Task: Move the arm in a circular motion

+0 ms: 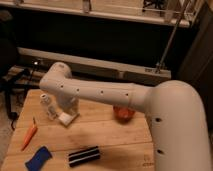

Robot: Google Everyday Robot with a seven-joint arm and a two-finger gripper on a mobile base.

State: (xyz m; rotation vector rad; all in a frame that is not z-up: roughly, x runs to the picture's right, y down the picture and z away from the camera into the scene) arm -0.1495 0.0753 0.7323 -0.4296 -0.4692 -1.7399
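A large smooth white robot arm [100,94] fills most of the frame. Its glossy, rounded elbow bulges at the lower right and runs off the bottom edge. From there a thick tubular link stretches leftward across the middle of the frame. A row of small dark holes dots its side, and two more sit on the elbow's left face. The link ends in a rounded joint at centre left, and a shorter white section drops down from that joint toward a light wooden counter [110,137].

The pincer [68,106] is at the foot of this short section, at left centre, well above the counter. I cannot tell whether it is wide or narrow.

- A small white cylinder [66,119] lies below the pincer; contact cannot be judged.
- A small clear bottle with a pale cap [48,105] stands upright just to the left.
- An orange rounded object [123,113] shows partly under the long link at centre.
- An orange carrot-shaped item [29,136] lies at lower left.
- A crumpled blue cloth [38,158] lies near the bottom left corner.
- A black rectangular block with a pale stripe [83,156] lies at bottom centre.
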